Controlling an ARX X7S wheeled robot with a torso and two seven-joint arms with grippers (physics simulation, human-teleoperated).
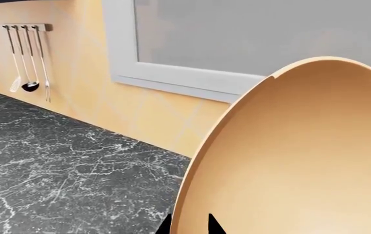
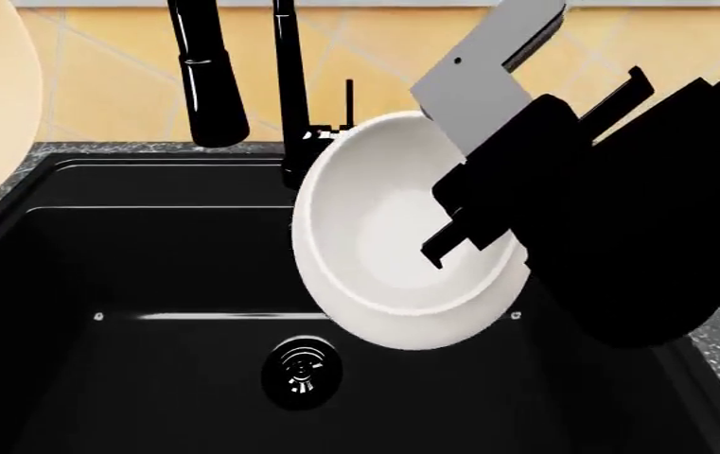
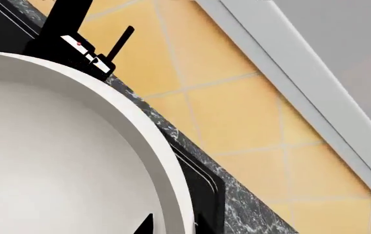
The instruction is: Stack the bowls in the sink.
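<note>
Both bowls hung tilted, neither yet down in the sink [image 2: 31, 284].

We saw the right gripper [image 2: 461, 236] jaws pinching the white bowl [image 2: 397, 255] rim above the drain [image 2: 300, 372], the left gripper [image 1: 188, 225] jaws apparently clamping the tan bowl [image 1: 302, 156]; either might slip.

Even, bright, diffuse render light — all 3 views sharp, no blur. Faint glare streak on sink [image 2: 145, 284] floor; soft shading inside white bowl [image 2: 397, 236].
</note>
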